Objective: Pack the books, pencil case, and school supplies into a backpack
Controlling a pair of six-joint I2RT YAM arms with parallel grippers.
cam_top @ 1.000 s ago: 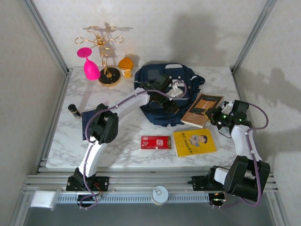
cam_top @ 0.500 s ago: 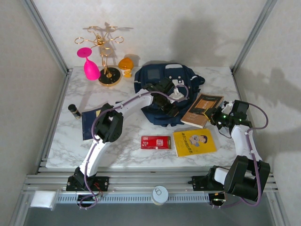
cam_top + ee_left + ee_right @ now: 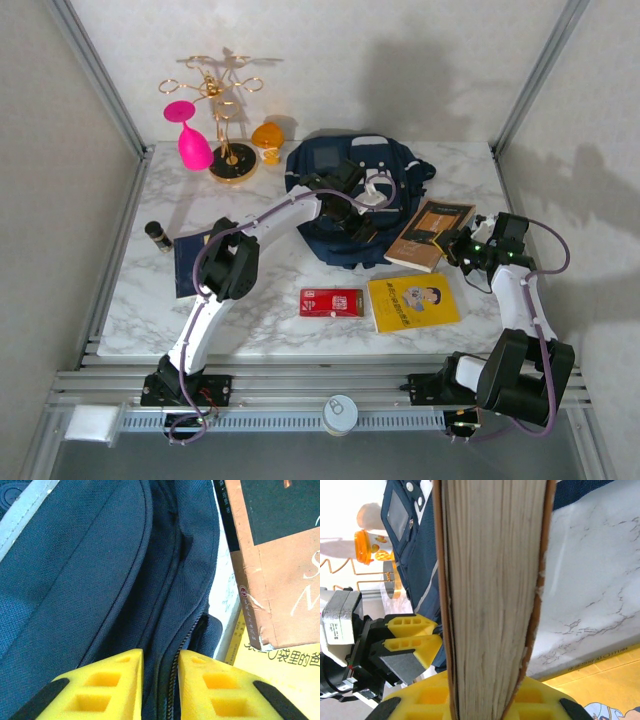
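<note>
— How many books?
— Two. A brown book (image 3: pixel 432 233) sits between the fingers of the right gripper (image 3: pixel 487 700), and a yellow book (image 3: pixel 413 301) lies just beside that gripper, on its near side.
— Bags?
— One backpack (image 3: pixel 325 160), under the left gripper (image 3: pixel 160 660).
— Small flat things?
— One red box (image 3: pixel 331 302), nearer the arm bases than the left gripper, and one navy booklet (image 3: pixel 186 262), well off to that gripper's left.
— Anything else?
— One black cylinder (image 3: pixel 157 236) beside the booklet. Beyond the left gripper and to its left stand one pink glass (image 3: pixel 193 148), one gold rack (image 3: pixel 233 165) and one orange cup (image 3: pixel 267 137). Two arms, two grippers.
</note>
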